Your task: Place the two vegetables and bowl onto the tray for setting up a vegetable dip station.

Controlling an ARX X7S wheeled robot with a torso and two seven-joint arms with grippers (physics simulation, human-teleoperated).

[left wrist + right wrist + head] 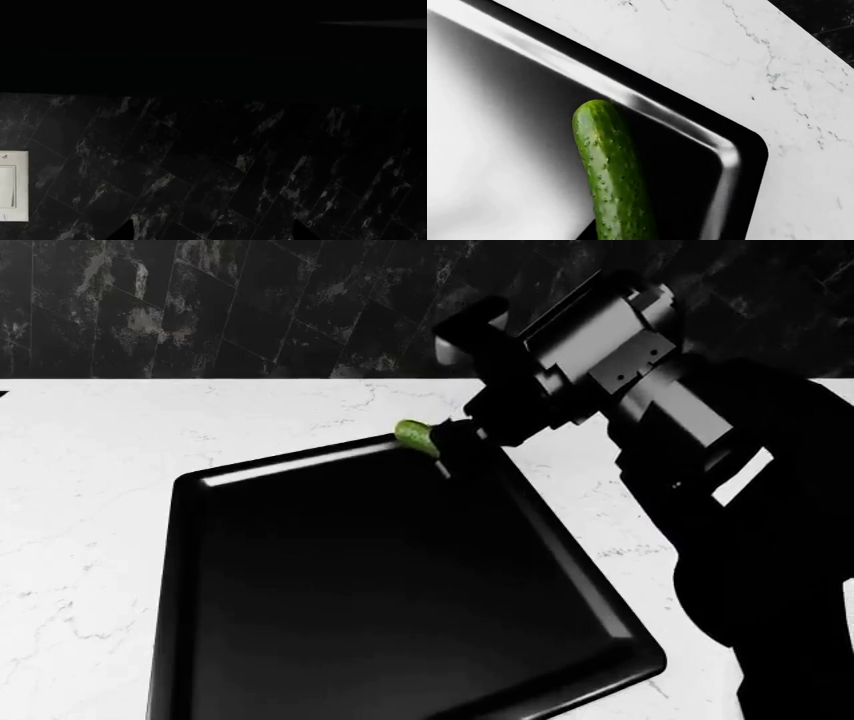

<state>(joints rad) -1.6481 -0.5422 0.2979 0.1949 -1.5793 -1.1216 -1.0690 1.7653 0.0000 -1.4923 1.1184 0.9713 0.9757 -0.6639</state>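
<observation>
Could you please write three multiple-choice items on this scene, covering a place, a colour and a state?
1. Where is the cucumber?
A. over the tray's far corner
B. on the bare counter
C. in a bowl

2. What colour is the tray?
A. white
B. black
C. red

3. What is the right claw doing?
A. hanging open and empty
B. resting on the counter
C. gripping the cucumber

Answers: 1 A, the right wrist view shows the cucumber above the tray's rounded corner. 2 B, the tray is glossy black on the white marble counter. 3 C, the cucumber sticks out from the claw's tip.
</observation>
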